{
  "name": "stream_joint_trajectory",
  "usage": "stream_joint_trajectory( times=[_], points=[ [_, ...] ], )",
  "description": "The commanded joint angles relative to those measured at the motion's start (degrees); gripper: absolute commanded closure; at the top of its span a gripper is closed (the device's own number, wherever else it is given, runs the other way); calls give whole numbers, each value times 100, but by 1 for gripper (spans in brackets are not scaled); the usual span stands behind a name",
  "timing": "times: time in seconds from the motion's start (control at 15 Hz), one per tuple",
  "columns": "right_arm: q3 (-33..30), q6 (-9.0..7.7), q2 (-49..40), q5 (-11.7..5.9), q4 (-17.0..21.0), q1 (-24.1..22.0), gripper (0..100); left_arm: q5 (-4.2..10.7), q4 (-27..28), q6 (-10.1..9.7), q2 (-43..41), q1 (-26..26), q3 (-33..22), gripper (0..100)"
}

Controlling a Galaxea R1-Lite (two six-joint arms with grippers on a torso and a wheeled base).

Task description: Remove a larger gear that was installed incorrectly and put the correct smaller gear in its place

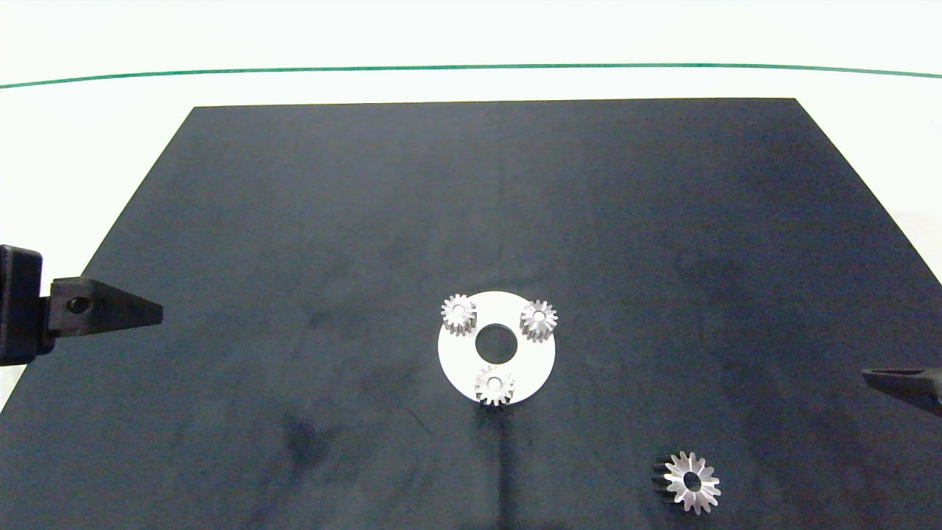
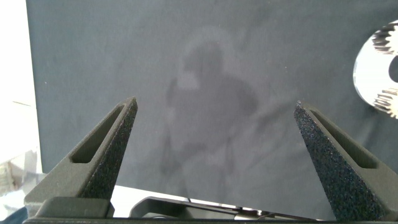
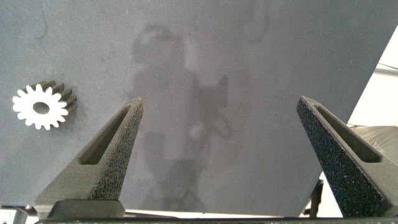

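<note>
Flanking the dark mat (image 1: 294, 221): left gripper (image 1: 158, 314), right gripper (image 1: 868, 377), both spread.

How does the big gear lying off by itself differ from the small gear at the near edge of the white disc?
The larger gear is wider, with long pointed teeth; the smaller gear has short blunt ones. The larger gear lies on the dark mat, the smaller gear on the white disc. Both are silver with round centre holes.
</note>
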Motion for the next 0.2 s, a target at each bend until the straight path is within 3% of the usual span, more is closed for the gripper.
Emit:
stream_joint_trajectory(
  times=[0.07,0.2],
  points=[
    [72,-8,4,-62,-173,2,0,19,28,15,-148,11,32,0],
    [98,-8,39,-62,-173,-7,0,19,28,59,-156,117,32,0]
  ],
)
